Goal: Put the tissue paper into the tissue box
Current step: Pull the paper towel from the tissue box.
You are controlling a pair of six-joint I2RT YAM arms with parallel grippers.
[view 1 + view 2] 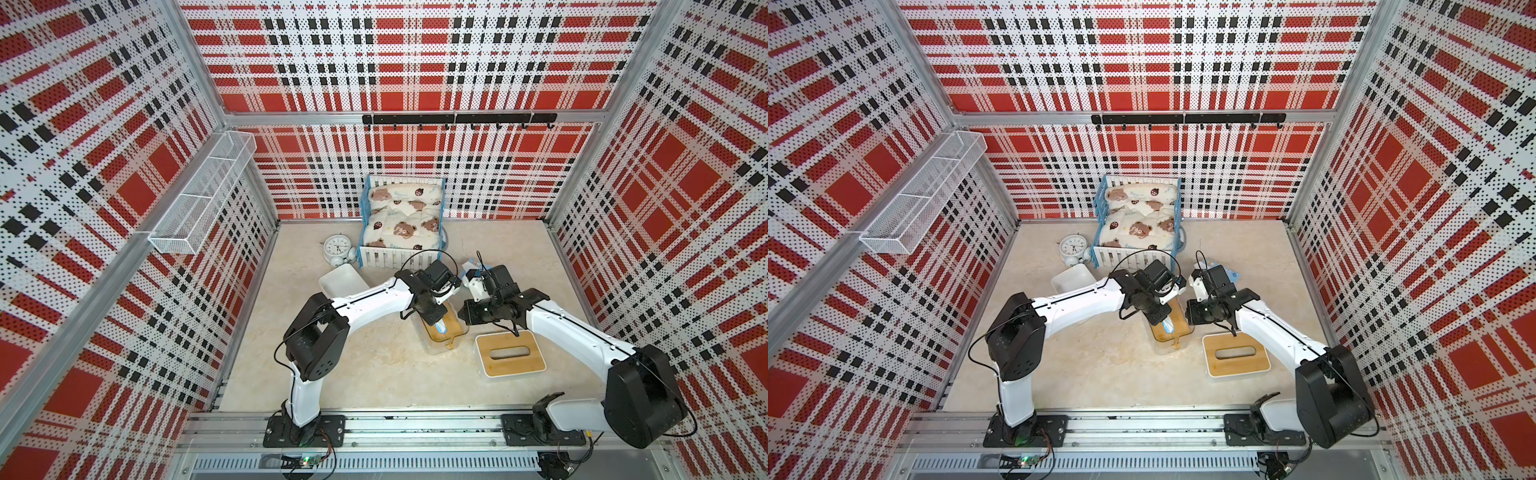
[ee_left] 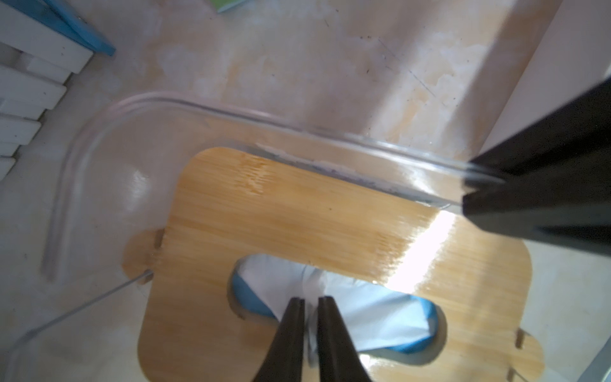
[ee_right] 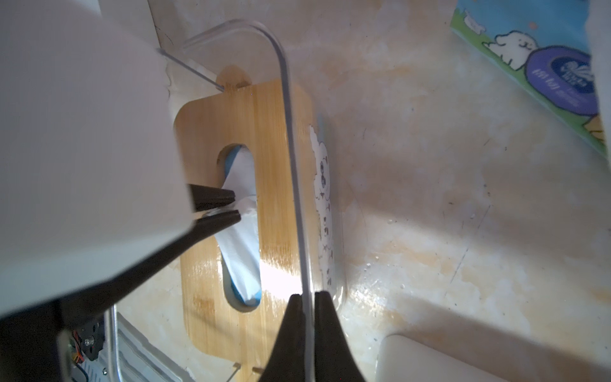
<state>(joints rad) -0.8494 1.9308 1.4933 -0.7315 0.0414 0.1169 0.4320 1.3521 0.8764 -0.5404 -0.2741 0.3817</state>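
A clear tissue box point(image 2: 231, 109) with a slotted bamboo lid point(image 2: 297, 205) stands mid-table, seen in both top views point(image 1: 451, 332). The tissue paper point(image 2: 380, 314) pack lies inside it, its printed wrap showing through the wall point(image 3: 322, 185). A white sheet point(image 3: 241, 244) pokes up through the slot. My left gripper point(image 2: 310, 299) is shut on that sheet at the slot, and the right wrist view shows the pinch too. My right gripper point(image 3: 308, 294) is shut on the box's clear wall rim. A second wrapped pack point(image 3: 529, 66) lies on the table behind my right arm point(image 1: 471, 262).
A white box with a slotted bamboo lid point(image 1: 510, 353) sits at the front right. An open white box point(image 1: 343, 280) lies behind my left arm. At the back stand a toy crib point(image 1: 401, 224) and an alarm clock point(image 1: 337, 248). A wire basket point(image 1: 203, 191) hangs on the left wall.
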